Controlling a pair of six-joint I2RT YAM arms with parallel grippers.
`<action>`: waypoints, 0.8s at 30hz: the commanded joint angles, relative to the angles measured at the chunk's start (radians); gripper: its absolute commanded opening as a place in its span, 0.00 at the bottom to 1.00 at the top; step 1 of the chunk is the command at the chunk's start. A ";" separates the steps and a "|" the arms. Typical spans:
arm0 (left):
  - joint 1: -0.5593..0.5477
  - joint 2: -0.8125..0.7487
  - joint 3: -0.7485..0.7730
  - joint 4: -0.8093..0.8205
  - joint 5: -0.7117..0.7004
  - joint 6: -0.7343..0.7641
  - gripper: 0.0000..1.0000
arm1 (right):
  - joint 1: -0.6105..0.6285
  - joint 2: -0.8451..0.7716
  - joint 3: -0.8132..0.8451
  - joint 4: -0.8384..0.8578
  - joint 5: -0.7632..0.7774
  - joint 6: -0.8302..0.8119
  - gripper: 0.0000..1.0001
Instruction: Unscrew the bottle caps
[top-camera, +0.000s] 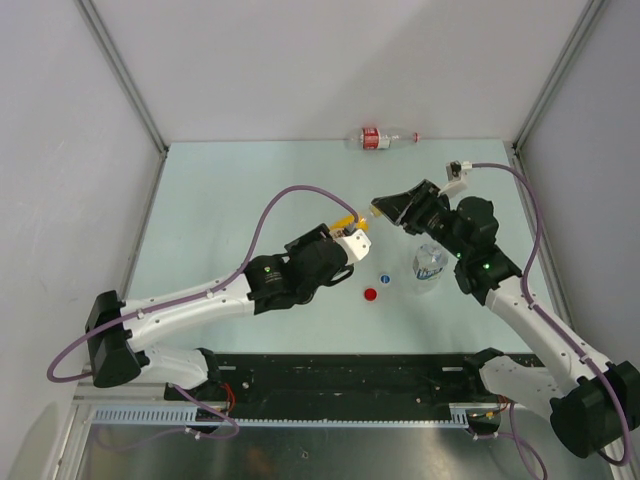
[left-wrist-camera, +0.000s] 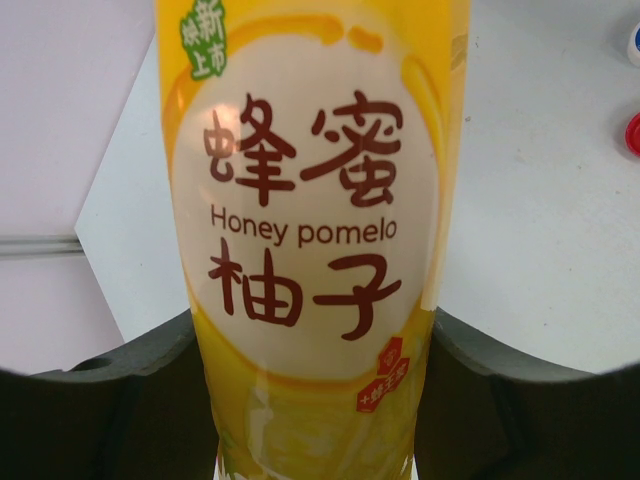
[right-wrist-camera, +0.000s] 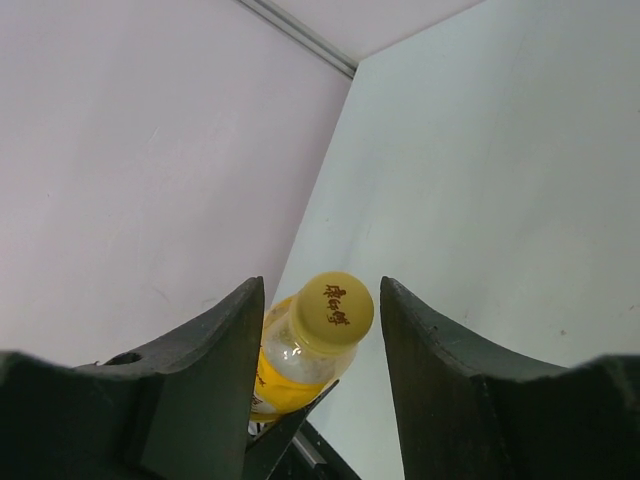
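My left gripper (top-camera: 350, 238) is shut on the yellow bottle (left-wrist-camera: 310, 240) with the white label and holds it tilted above the table, neck toward the right arm. Its yellow cap (right-wrist-camera: 331, 306) is on the neck and sits between my right gripper's (right-wrist-camera: 320, 320) open fingers, not touched. In the top view the right gripper (top-camera: 385, 210) stands at the bottle's neck (top-camera: 362, 220). The red cap (top-camera: 370, 294) and blue cap (top-camera: 384, 279) lie loose on the table. The short clear bottle (top-camera: 429, 264) stands upright, uncapped. The slim clear bottle with the red label (top-camera: 380, 138) lies at the far edge.
The table has grey walls on the left, right and back, with metal corner posts (top-camera: 130, 90). The red cap (left-wrist-camera: 633, 133) and blue cap (left-wrist-camera: 634, 42) show at the right edge of the left wrist view. Purple cables (top-camera: 270, 215) loop above both arms.
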 joint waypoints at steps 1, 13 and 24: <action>-0.008 -0.027 0.001 0.038 -0.029 0.010 0.33 | 0.007 -0.018 -0.016 0.026 0.007 0.004 0.53; -0.008 -0.025 -0.001 0.038 -0.020 0.010 0.32 | 0.003 -0.003 -0.039 0.086 -0.019 0.066 0.45; -0.010 -0.027 0.001 0.039 -0.009 0.008 0.32 | -0.005 -0.020 -0.084 0.176 -0.033 0.103 0.01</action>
